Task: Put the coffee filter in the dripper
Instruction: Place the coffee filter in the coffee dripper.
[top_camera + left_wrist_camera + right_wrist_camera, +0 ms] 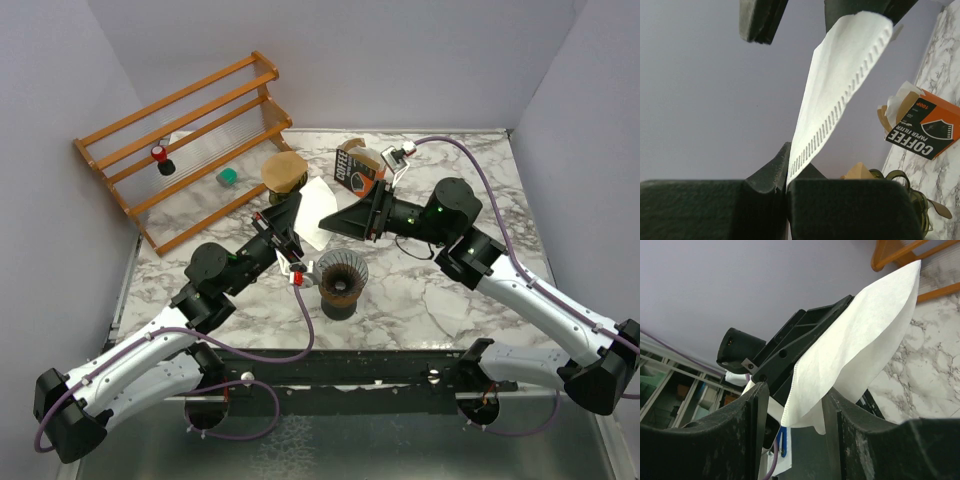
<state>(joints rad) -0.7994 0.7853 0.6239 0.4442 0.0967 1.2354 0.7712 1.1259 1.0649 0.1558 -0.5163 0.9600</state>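
Fingers of the left gripper are pressed shut on the narrow end of the coffee filter, which is held up in the air, well clear of the table. From that pinch the filter's long axis runs straight out toward the right gripper, widening into a flat fan. The right gripper's jaws stand apart and straddle the wide end. One finger is clear of the paper, the other is close against it, and I cannot tell if that one touches.

The filter is thin white paper, folded flat, with a crimped seam of small dashes down one edge. It looks limp enough to buckle if pushed.

Below and to the near right of the left gripper, the dripper stands upright on the marble-patterned table. It is a dark, ribbed, see-through cone with its mouth facing up. The left arm is the nearer one to it. I judge the flat filter must be spread into a cone, point down, before it will seat. Farther off stands the orange and black filter box.
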